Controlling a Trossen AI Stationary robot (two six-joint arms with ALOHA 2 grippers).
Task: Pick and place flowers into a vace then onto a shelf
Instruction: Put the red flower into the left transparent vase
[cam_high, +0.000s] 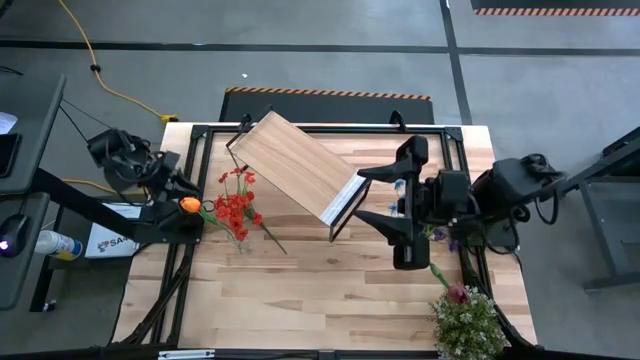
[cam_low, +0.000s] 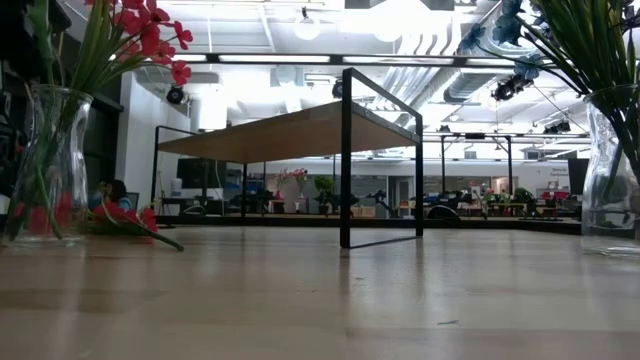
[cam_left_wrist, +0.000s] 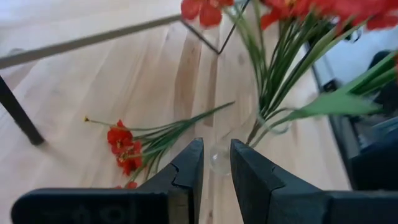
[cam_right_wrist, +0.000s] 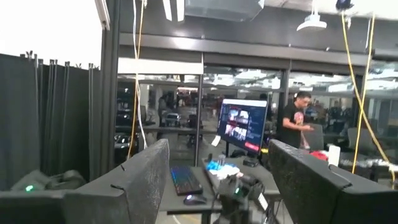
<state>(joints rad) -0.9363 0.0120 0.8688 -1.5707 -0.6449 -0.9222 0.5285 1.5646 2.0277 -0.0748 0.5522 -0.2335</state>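
Note:
A glass vase (cam_low: 45, 170) holds red sprays (cam_high: 236, 200) at the table's left; it also shows in the left wrist view (cam_left_wrist: 219, 158). An orange tulip (cam_high: 188, 205) shows right over my left gripper (cam_high: 197, 217); I cannot tell what its stem rests in. My left gripper (cam_left_wrist: 216, 146) faces the vase with only a narrow gap between its fingers and nothing in it. Another red spray (cam_left_wrist: 124, 149) lies flat on the table beside the vase. The wood shelf (cam_high: 295, 160) stands on its black legs mid-table. My right gripper (cam_high: 362, 197) is wide open (cam_right_wrist: 217, 149) and empty just off the shelf's right end.
A second glass vase (cam_low: 612, 170) with blue and purple blooms (cam_high: 440, 236) stands under the right arm. A dark pink rose (cam_high: 458, 293) and a bushy green plant (cam_high: 467, 325) are at the near right corner. Bare tabletop lies along the near edge. A person stands in the room beyond (cam_right_wrist: 292, 118).

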